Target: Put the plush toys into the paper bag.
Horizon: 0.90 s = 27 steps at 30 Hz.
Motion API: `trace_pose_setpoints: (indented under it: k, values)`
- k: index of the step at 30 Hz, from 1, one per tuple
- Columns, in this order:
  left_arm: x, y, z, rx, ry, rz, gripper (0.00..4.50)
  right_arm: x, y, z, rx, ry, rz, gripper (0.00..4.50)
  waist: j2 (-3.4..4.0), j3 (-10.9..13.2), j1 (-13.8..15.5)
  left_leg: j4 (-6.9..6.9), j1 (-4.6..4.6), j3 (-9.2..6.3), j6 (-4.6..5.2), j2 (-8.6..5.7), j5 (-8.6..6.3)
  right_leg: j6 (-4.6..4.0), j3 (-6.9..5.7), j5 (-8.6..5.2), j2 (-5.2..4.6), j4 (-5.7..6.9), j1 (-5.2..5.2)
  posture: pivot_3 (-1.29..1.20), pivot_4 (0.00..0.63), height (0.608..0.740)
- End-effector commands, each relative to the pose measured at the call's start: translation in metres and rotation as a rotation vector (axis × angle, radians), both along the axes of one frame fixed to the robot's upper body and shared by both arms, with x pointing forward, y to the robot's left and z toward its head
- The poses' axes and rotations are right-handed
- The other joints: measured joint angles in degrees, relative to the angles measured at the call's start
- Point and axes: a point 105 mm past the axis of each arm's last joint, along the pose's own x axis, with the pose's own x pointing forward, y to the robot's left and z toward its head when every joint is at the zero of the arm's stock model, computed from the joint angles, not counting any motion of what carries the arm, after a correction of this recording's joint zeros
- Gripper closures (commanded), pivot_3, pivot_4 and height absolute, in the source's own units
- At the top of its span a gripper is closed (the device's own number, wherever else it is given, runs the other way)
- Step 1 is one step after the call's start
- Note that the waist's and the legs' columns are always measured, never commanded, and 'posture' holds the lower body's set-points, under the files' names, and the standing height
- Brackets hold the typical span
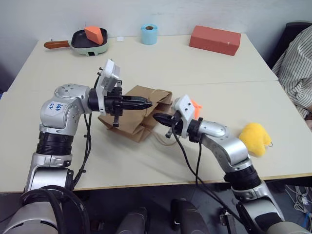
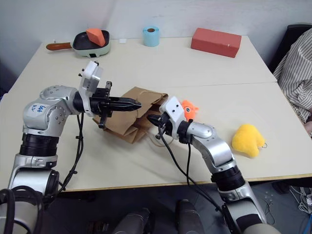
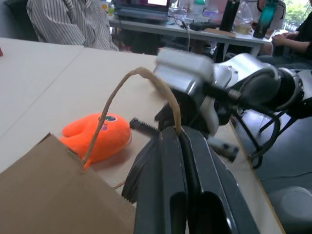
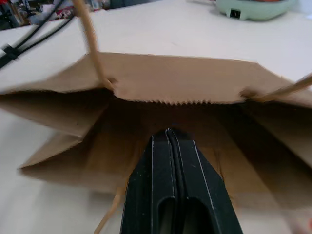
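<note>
I count two plush toys (image 2: pixel 189 110) beside one paper bag (image 2: pixel 130 119). Behind it stand one pan (image 1: pixel 89 43), one orange wedge (image 1: pixel 94 34), one tape roll (image 1: pixel 149 33) and one red box (image 1: pixel 215 40).

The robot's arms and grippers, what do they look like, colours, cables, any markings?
Both arms are silver-grey metal with black ribbed joint bands. Each ends in a white boxy wrist block and two slim black fingers: left gripper, right gripper. Loose black cables hang along each forearm. The left arm's rounded shoulder shell carries blue handwritten marks, too small to read.
</note>
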Motion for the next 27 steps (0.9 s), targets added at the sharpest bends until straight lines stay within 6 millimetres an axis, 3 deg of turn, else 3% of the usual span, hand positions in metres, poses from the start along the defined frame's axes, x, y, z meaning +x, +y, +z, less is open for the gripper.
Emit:
trace_pose_setpoints:
  k: [1,6,10,16,23,27]
  values:
    - [-0.012,-0.004,0.017,-0.045,-0.050,-0.030,4.50,0.004,0.007,0.006,0.001,-0.043,0.010,4.49,0.00,0.00,-0.07,0.00,0.00,0.00,0.00,0.00,0.00,0.00,0.00,0.00,0.00,-0.01,0.00,0.00,0.150,0.740]
    - [-0.017,-0.007,0.028,-0.088,-0.040,-0.031,4.50,0.012,0.019,-0.006,-0.068,-0.019,0.033,4.49,0.01,0.00,-1.09,0.00,0.00,0.01,-0.02,0.01,-0.01,-0.02,0.00,-0.01,0.00,0.00,0.00,0.00,0.150,0.740]
    - [-0.018,-0.008,0.024,-0.084,-0.046,-0.020,4.50,0.017,0.029,-0.015,-0.165,-0.004,0.088,4.49,0.02,-0.01,-1.60,0.01,0.04,-0.01,-0.02,0.02,-0.01,-0.04,-0.01,-0.02,0.01,0.02,-0.01,0.00,0.150,0.740]
    - [-0.016,-0.006,0.023,-0.090,-0.057,0.009,4.50,0.013,0.030,-0.043,-0.416,0.047,0.247,4.49,0.03,-0.02,-1.80,0.08,0.07,-0.02,-0.05,0.04,-0.02,-0.10,-0.02,-0.06,0.01,0.06,-0.01,0.00,0.150,0.740]
    - [-0.015,-0.006,0.023,-0.099,-0.066,0.020,4.50,0.011,0.039,-0.041,-0.521,-0.009,0.360,4.49,0.04,-0.04,-1.85,0.09,0.10,-0.02,-0.07,0.03,-0.03,-0.10,-0.02,-0.06,0.01,0.08,0.01,0.00,0.150,0.740]
    - [-0.016,-0.011,0.022,-0.105,-0.072,0.011,4.50,0.007,0.054,-0.028,-0.481,-0.042,0.433,4.49,0.04,-0.04,-1.97,0.09,0.11,-0.03,-0.07,0.03,-0.04,-0.10,-0.02,-0.06,0.01,0.08,0.01,0.00,0.150,0.740]
